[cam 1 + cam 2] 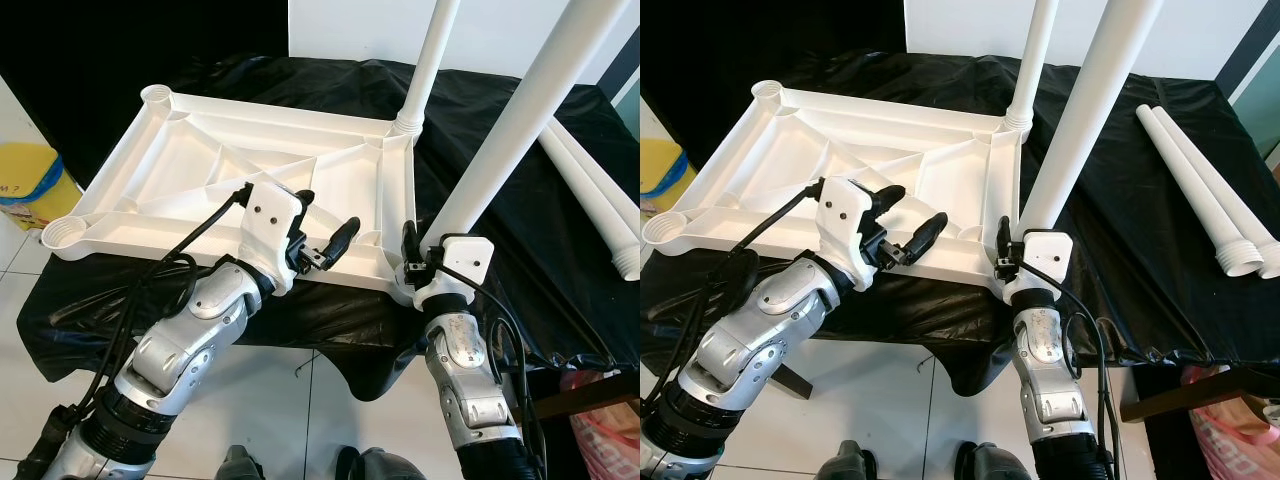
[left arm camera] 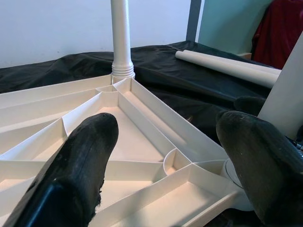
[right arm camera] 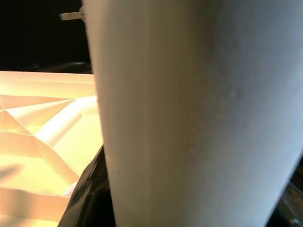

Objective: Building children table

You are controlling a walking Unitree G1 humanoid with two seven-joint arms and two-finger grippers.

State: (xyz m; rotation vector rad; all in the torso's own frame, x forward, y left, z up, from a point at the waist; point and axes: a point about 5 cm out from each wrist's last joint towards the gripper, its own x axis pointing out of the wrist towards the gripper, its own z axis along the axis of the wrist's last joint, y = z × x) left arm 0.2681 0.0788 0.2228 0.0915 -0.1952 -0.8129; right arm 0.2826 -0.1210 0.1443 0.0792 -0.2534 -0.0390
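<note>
While the white ribbed plastic tabletop [image 1: 250, 190] lies upside down on the black plastic sheet [image 1: 500, 200] covering the work surface, we find our left gripper [image 1: 325, 225] hovering just above its near right portion, jaws spread wide and holding nothing. In the left wrist view the two black fingers [image 2: 75, 165] frame the ribbing, with the triangular compartments and a small curved web lying between and below them.

Our right gripper [image 1: 415, 255] sits at the near right corner of the tabletop, against the base of a long white plastic tube leg [image 1: 520, 120] that rises at a tilt from that corner. The right wrist view shows this leg pressed close before the camera with a black finger beside it; we judge the jaws closed around the leg.

A second white leg [image 1: 432, 60] stands upright in the far right corner socket, its threaded collar seated on the rim. The two left corners carry open round sockets [image 1: 62, 235]. Two further white legs [image 1: 1205, 190] lie side by side on the sheet to the right, well apart from both grippers, threaded ends toward us.

Materials: the tabletop is smooth, matte moulded plastic with raised diagonal ribs; the sheet is glossy and creased. A yellow bin [image 1: 30, 180] stands on the pale tiled floor [image 1: 300, 420] to the left.
</note>
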